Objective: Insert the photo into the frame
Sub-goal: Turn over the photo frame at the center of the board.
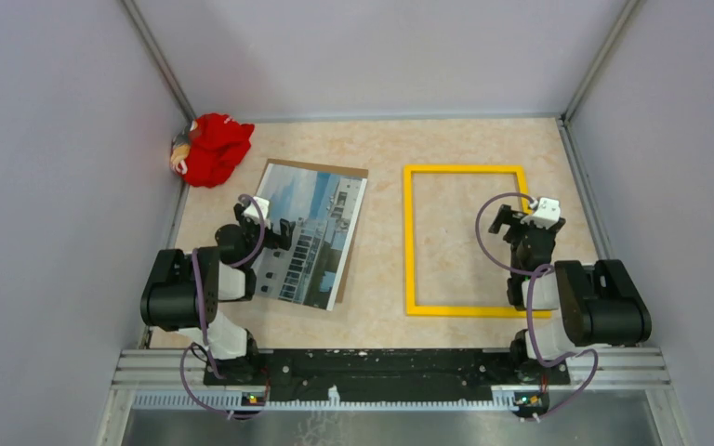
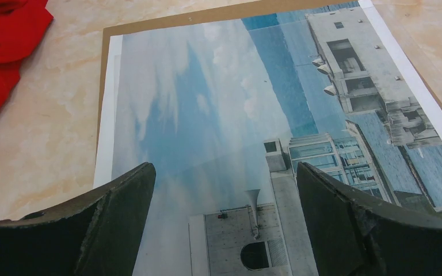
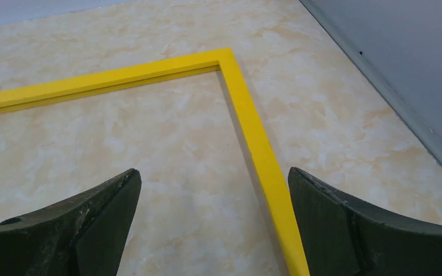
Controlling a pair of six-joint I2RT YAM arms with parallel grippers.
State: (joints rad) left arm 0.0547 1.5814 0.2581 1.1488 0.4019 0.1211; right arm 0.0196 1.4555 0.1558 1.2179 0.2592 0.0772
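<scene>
The photo (image 1: 318,232) (image 2: 224,115), a print of a white building under blue sky, lies picture side up on a brown backing board (image 1: 321,169) (image 2: 149,24) left of centre. My left gripper (image 1: 270,226) (image 2: 224,172) hovers open over the photo's left part, nothing between its fingers. The yellow frame (image 1: 409,242) (image 3: 247,121) lies flat on the table to the right, bare table showing through it. Above the frame's right side my right gripper (image 1: 525,216) (image 3: 214,175) stands open, that yellow bar running between its fingers below.
A red cloth toy (image 1: 212,147) (image 2: 0,52) lies in the far left corner by the wall. Grey walls close in the table on the left, back and right (image 3: 414,69). The arm bases sit on a rail (image 1: 381,367) at the near edge.
</scene>
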